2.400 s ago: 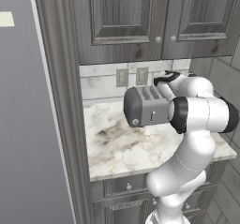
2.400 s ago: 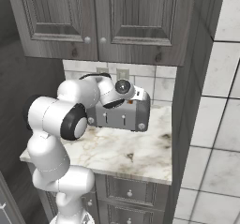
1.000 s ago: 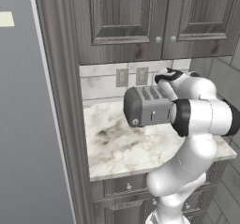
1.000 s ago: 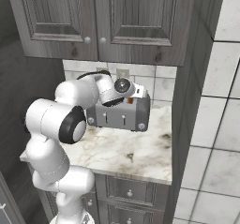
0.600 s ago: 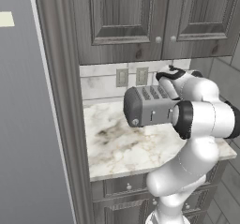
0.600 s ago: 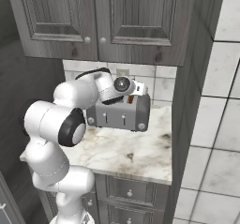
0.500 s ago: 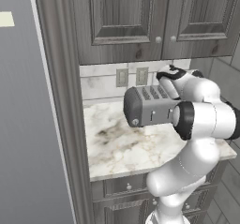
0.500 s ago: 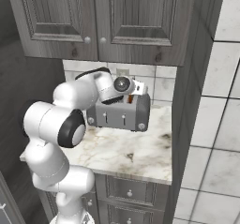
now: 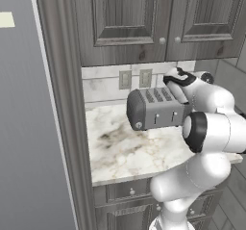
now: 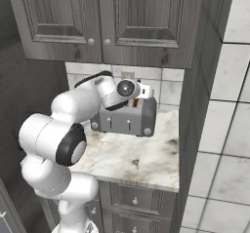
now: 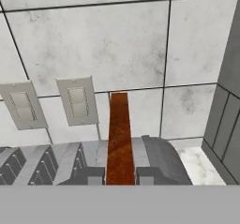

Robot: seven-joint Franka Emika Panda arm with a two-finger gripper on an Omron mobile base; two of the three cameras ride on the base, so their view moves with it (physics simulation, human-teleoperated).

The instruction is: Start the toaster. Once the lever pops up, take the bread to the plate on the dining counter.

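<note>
Brown bread (image 11: 119,138) stands edge-on, pinched between the hand's (image 11: 119,175) tips above the toaster (image 10: 128,117). Lifting step underway; next, carry it clear toward the plate.

surface: marble counter (image 9: 125,147) | on it: toaster (image 9: 156,109), toward the back wall

Even, flat rendered light with no glare; soft shading under the cabinets (image 9: 144,22); all views sharp, without blur or edge distortion.
</note>
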